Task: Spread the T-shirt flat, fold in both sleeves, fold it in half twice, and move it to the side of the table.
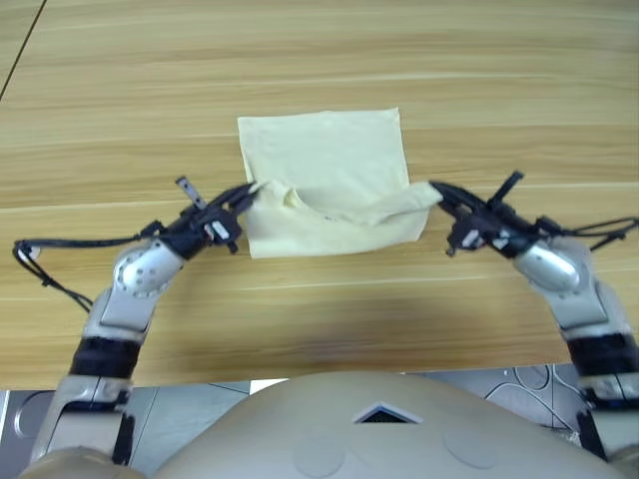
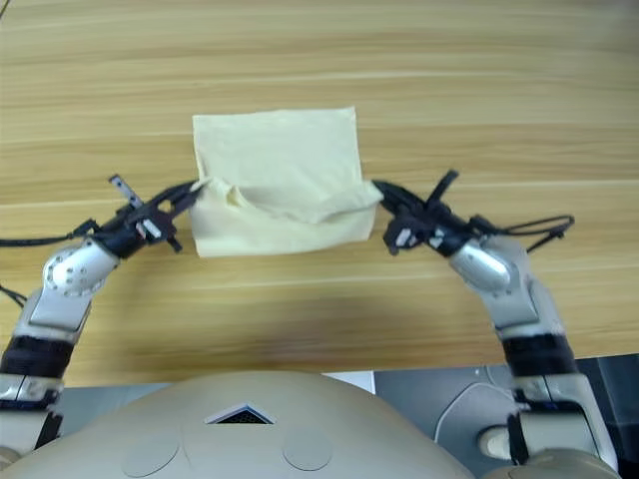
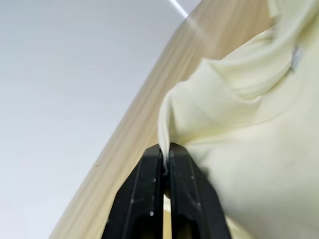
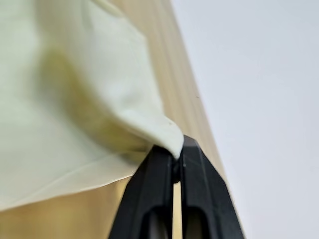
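Left eye view: the T-shirt lies near the middle of the table, directly ahead of the robot, already reduced to a compact, nearly square packet with no sleeve showing.
Upper layer: one ply, the upper layer, is raised off the packet and sags in a shallow curve between its two held ends; the rest lies flat on the wood.
Left gripper: the left gripper meets the shirt at its left side. In the left wrist view its fingers are pressed together with a pinch of pale cloth between their tips.
Right gripper: the right gripper meets the shirt at its right side. In the right wrist view its fingers are likewise closed on a corner of cloth.
Governing relation: the shirt lies between the two grippers, and the held ply runs left to right from one to the other, across the robot's line of sight. Both arms stand about equally close, one at each end.
Step in hand (judgement): one of the folds in half, with the move to the table's side not yet made.
Next move (judgement): both ends need to travel together, level, so the ply lands square on the packet.
Risk (judgement): uneven travel would skew the fold or drag the lower layers.
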